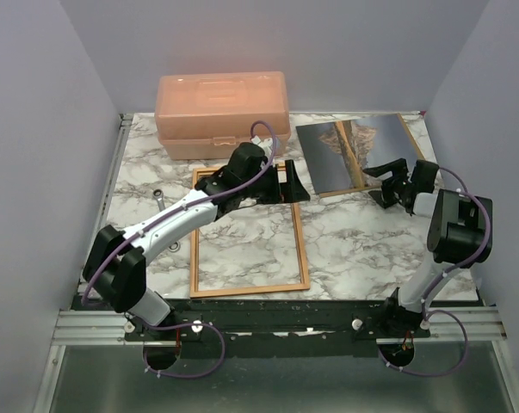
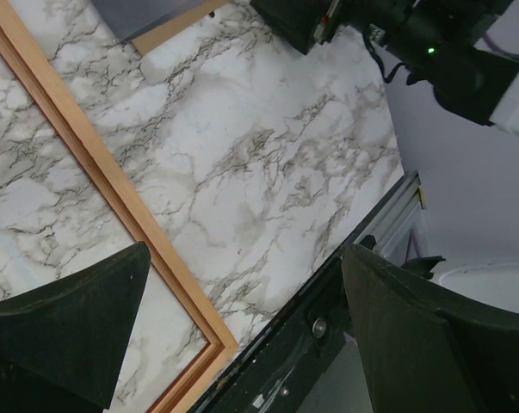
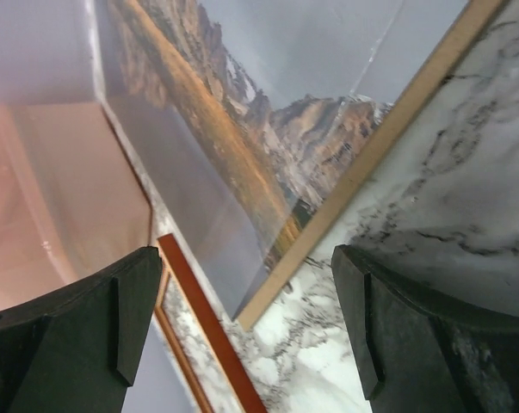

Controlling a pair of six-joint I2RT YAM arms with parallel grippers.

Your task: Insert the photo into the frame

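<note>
The frame (image 1: 301, 249) lies flat and empty on the marble table, left of centre, its tan side showing. Its rail and near corner also show in the left wrist view (image 2: 95, 163). The photo (image 1: 345, 151) lies face up at the back right on a brown backing board (image 1: 412, 131). My left gripper (image 1: 289, 182) is open and empty above the frame's far right corner. My right gripper (image 1: 388, 185) is open and empty, low beside the photo's near right edge. In the right wrist view the photo (image 3: 268, 129), the board's edge (image 3: 371, 163) and a reddish frame rail (image 3: 212, 335) lie ahead of the fingers.
A peach plastic box (image 1: 222, 112) stands at the back left, just behind the frame. A small metal piece (image 1: 158, 197) lies left of the frame. Grey walls close in the sides and back. The black base rail (image 2: 311, 344) runs along the near edge.
</note>
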